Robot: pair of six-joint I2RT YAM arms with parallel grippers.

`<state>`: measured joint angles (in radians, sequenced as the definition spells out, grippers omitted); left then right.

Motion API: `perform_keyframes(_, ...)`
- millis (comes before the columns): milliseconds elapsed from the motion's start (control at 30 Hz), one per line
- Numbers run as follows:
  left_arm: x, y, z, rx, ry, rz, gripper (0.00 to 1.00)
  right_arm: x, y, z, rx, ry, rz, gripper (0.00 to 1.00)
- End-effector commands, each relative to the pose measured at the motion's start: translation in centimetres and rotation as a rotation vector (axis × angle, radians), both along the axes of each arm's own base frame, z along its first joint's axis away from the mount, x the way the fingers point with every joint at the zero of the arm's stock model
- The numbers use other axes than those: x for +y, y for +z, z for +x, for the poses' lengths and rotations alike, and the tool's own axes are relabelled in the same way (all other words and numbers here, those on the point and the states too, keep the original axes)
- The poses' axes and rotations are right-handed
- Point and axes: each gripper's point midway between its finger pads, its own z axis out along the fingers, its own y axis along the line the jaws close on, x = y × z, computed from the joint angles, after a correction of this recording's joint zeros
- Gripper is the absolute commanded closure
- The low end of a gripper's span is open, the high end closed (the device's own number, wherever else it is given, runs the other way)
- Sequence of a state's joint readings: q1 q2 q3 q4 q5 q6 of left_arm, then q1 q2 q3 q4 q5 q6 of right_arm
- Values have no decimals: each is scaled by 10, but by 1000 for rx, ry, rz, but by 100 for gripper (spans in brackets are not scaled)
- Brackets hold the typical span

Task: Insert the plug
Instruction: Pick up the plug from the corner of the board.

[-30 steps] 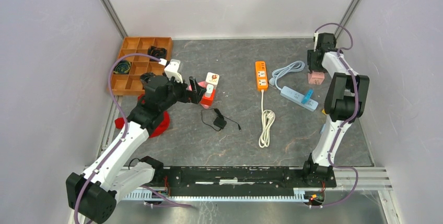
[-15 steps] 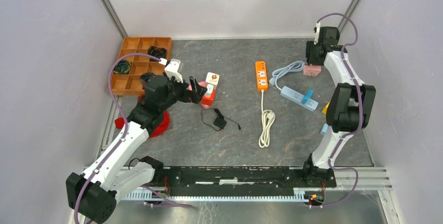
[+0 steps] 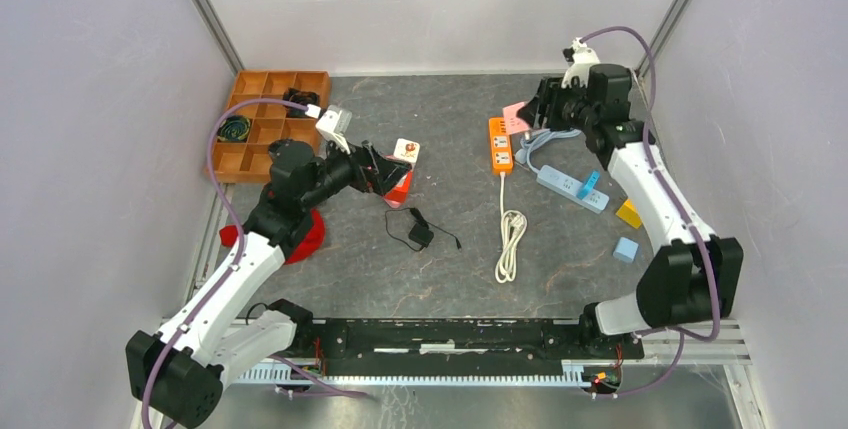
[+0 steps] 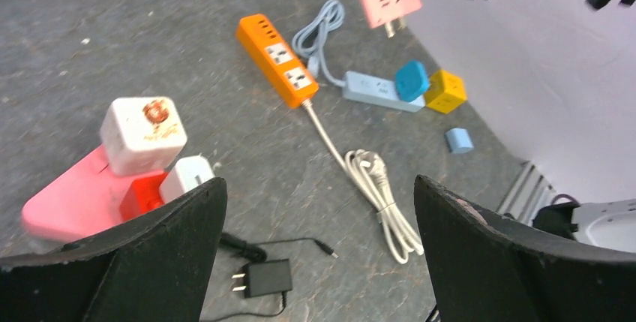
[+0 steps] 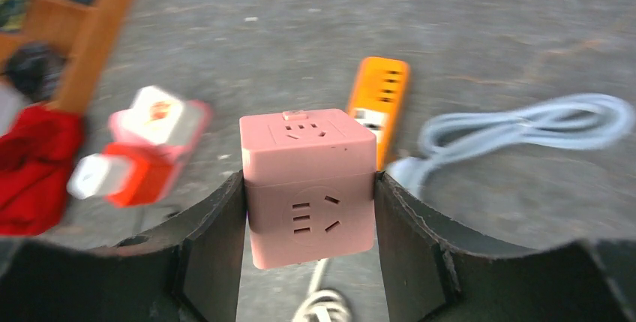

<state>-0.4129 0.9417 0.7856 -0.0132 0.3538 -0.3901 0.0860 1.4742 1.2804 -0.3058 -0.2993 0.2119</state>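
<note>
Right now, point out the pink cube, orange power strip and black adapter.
pink cube [image 5: 309, 202]: right wrist view, front face.
orange power strip [image 3: 500, 145]: top external view, middle of body.
black adapter [image 3: 421, 236]: top external view, its body.

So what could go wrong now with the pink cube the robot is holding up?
The pink cube hangs in the air, pinched only at two sides by the right gripper, so it might slip or twist. Its prongs must meet the slots of the orange power strip; that strip lies loose, so a push could slide it, and the open left gripper is far off, not steadying it. The grey cable beside the strip might snag.
</note>
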Motion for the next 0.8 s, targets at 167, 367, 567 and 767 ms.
perform_keyframes(167,-37,59,-15,-173,-241,-192,3,113,101,-85,-285,432,448,71)
perform_keyframes(367,-49,66,-14,-197,-298,-251,1,156,133,-144,-355,631,567,71)
perform_keyframes(567,-71,76,-29,-202,-402,-292,0,179,151,-176,-392,709,654,72)
perform_keyframes(767,-84,82,-37,-197,-446,-319,0,190,163,-190,-414,758,709,72)
